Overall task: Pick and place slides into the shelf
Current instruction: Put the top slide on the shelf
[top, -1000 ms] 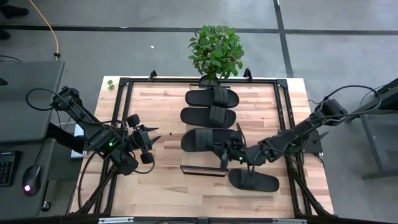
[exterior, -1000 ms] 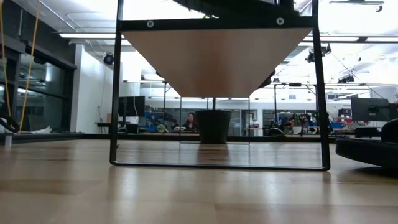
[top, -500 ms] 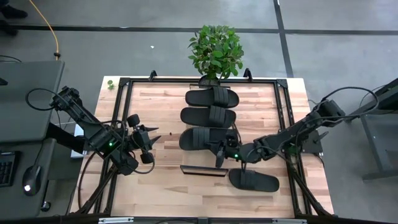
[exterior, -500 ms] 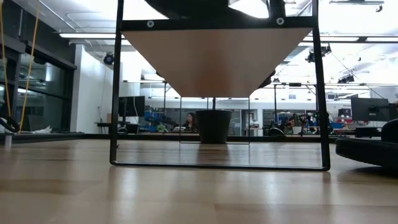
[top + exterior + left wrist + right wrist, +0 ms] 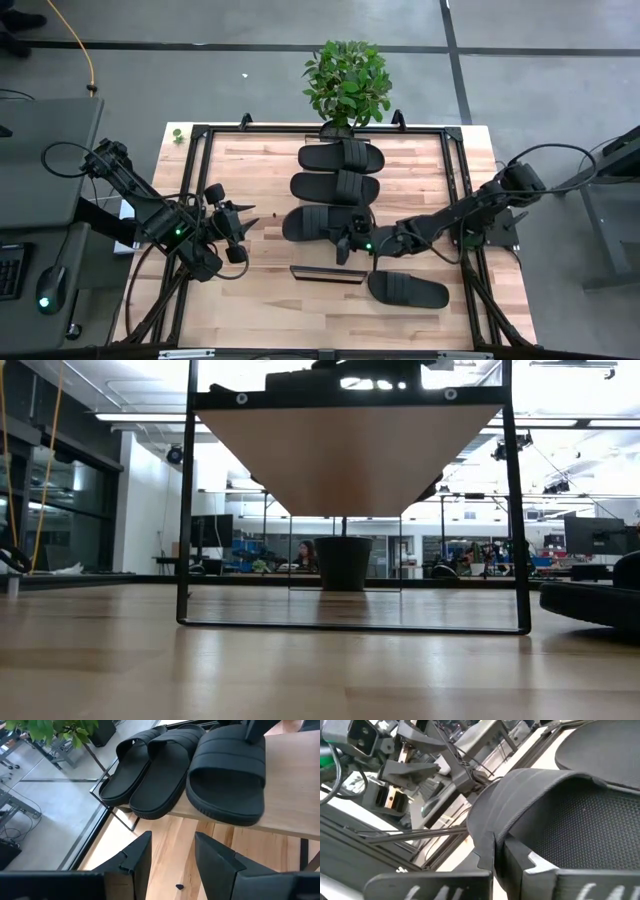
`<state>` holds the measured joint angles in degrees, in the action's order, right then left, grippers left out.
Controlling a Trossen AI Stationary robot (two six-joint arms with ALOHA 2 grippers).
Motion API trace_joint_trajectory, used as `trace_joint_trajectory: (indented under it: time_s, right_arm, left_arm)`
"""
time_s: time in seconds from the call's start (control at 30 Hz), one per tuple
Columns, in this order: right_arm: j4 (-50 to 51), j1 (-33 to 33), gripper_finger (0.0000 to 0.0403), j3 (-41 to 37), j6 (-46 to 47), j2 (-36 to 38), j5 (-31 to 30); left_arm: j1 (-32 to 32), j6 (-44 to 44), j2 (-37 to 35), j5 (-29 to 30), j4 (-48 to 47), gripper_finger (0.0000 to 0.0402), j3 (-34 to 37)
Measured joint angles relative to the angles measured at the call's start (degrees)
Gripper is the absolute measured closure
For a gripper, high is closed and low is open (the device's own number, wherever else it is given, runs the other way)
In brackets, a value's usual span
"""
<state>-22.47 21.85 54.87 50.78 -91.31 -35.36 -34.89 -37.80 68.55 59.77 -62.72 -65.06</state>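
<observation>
Butcher-block wood in pale and honey strips makes up the tabletop (image 5: 260, 300), framed by a black metal rail, with grey concrete floor and dark floor lines around it; a leafy green potted plant (image 5: 346, 82) sits at the table's 12 o'clock edge, and a grey desk with a mouse lies off at 9 o'clock. Across the middle stands the shelf (image 5: 326, 273), a narrow pale board on a thin black frame, seen from the low camera as a raised plank with an open, brightly lit workshop behind it, where a person sits far off at a desk. Three black slides (image 5: 340, 157) lie side by side on the shelf, running from centre toward 12 o'clock; the fourth slide (image 5: 407, 289) rests on the tabletop toward 5 o'clock, apart from the others. Reaching in from 3 o'clock, the right gripper (image 5: 347, 241) has its fingers pinched tight on the strap of the third slide (image 5: 318, 224), the one nearest centre. Waiting at 9 o'clock, the left gripper (image 5: 245, 224) points toward the shelf with its fingers (image 5: 136, 857) partly apart and nothing between them
</observation>
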Motion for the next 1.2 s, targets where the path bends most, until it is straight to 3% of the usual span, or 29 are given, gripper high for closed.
trace_joint_trajectory:
  time_s: [0.5, 1.2]
  right_arm:
    - [4.4, -3.0, 0.0395, 0.1, -3.3, 0.2, -1.3]
    - [6.7, -3.8, 0.0273, 0.0, -8.4, 0.1, -1.5]
  left_arm:
    - [0.0, 0.0, 0.0, -0.2, 0.1, 0.0268, 0.0]
    - [0.0, -0.1, 0.0, -0.4, 0.1, 0.0268, 0.0]
